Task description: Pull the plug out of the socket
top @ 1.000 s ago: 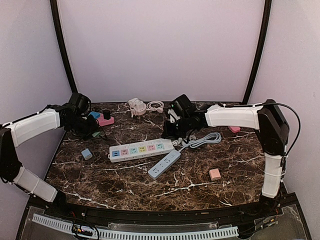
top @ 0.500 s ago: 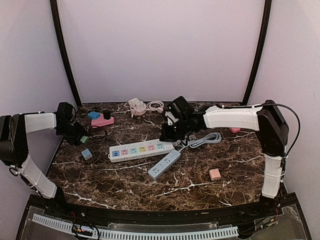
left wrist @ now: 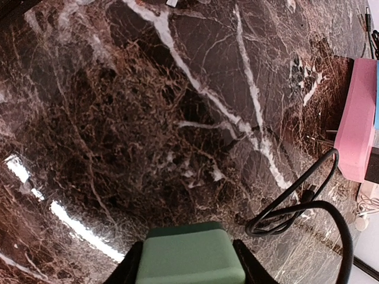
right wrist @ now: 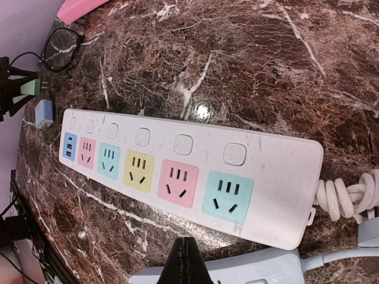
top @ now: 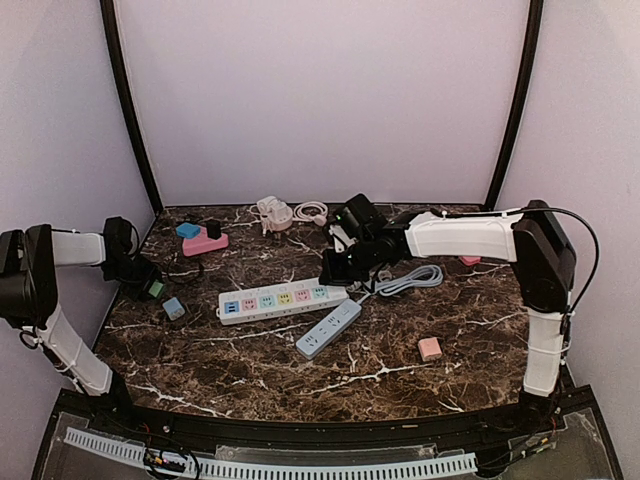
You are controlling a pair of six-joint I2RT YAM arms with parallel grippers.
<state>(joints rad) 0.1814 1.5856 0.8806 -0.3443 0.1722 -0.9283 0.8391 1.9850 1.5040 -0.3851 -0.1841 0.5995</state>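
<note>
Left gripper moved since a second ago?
Yes. The left gripper, holding the green plug, has pulled left and nearer, away from the pink socket block.

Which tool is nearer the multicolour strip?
Right. The right tool is at the power strip's cord end; the left tool, holding a green plug, is beyond its other end.

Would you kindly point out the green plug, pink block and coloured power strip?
green plug (left wrist: 189, 259): left wrist view, top face.
pink block (left wrist: 357, 118): left wrist view, side face.
coloured power strip (right wrist: 177, 158): right wrist view, white middle.
</note>
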